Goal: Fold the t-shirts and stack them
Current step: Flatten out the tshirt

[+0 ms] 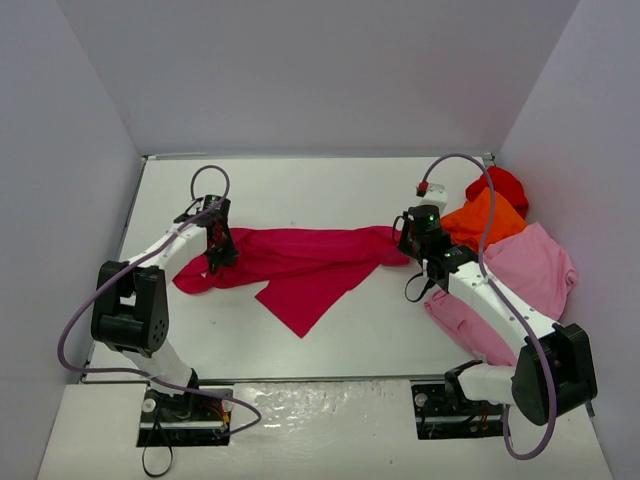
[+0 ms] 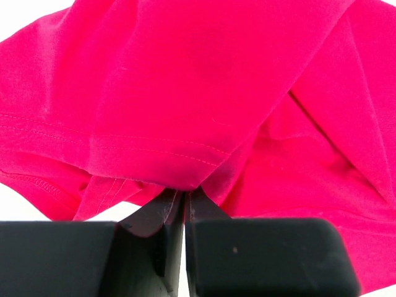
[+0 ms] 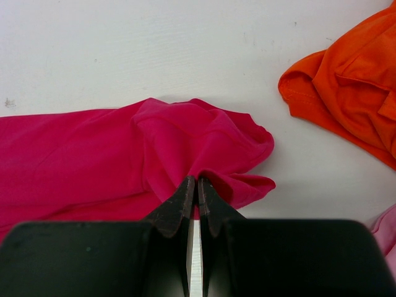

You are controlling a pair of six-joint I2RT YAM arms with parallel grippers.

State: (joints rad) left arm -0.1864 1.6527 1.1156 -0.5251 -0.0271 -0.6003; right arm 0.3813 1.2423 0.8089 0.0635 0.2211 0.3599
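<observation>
A crimson-magenta t-shirt point(image 1: 300, 262) lies stretched across the middle of the table between my two arms. My left gripper point(image 1: 220, 252) is shut on its left end; in the left wrist view the fold of cloth point(image 2: 185, 124) is pinched between the closed jaws of the left gripper point(image 2: 184, 197). At the shirt's right end my right gripper point(image 1: 408, 246) is shut on a bunched edge point(image 3: 210, 142), the right gripper point(image 3: 197, 184) pinching a ridge of fabric. A pointed flap of the shirt hangs toward the front.
At the right side lie a light pink t-shirt point(image 1: 525, 275), an orange one point(image 1: 485, 222) point(image 3: 352, 93) and a red one point(image 1: 503, 187), overlapping near the right wall. White walls close in the table on three sides.
</observation>
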